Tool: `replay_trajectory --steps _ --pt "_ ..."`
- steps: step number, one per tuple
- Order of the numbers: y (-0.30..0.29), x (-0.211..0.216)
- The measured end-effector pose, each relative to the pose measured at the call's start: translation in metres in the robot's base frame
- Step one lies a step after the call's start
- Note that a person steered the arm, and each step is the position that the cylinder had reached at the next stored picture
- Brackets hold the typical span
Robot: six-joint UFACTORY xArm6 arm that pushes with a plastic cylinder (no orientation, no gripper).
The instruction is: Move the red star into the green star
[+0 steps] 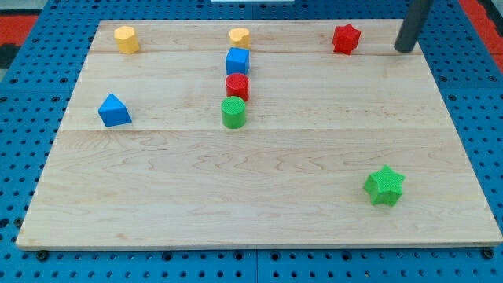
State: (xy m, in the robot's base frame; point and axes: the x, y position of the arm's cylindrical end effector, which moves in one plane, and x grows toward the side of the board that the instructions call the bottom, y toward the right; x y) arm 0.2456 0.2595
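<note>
The red star (346,38) lies near the view's top, right of centre. The green star (384,186) lies at the lower right of the board, far below the red star. My tip (404,49) is at the view's top right, a short way to the right of the red star and apart from it. The rod rises out of the top edge of the view.
A yellow block (126,38) is at the top left and another yellow block (240,36) at top centre. Below it stand a blue cube (237,60), a red cylinder (237,86) and a green cylinder (233,112). A blue triangular block (114,110) is at the left. The wooden board (259,220) lies on a blue pegboard.
</note>
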Motion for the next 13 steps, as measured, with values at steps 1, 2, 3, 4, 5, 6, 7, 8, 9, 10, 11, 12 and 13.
replay_trajectory --steps 1,2,3,4,5,6,7,8,9,10,11,12,13 --pt "-0.028 -0.029" --pt "-0.095 -0.013" --pt "-0.128 0.020" --pt "-0.138 -0.005" --pt "-0.154 0.017" --pt "-0.161 0.073" --pt "-0.178 0.059" --pt "-0.206 0.050" --pt "-0.214 0.104" --pt "-0.167 0.156" --pt "-0.165 0.106" --pt "-0.123 0.131" --pt "-0.118 0.193"
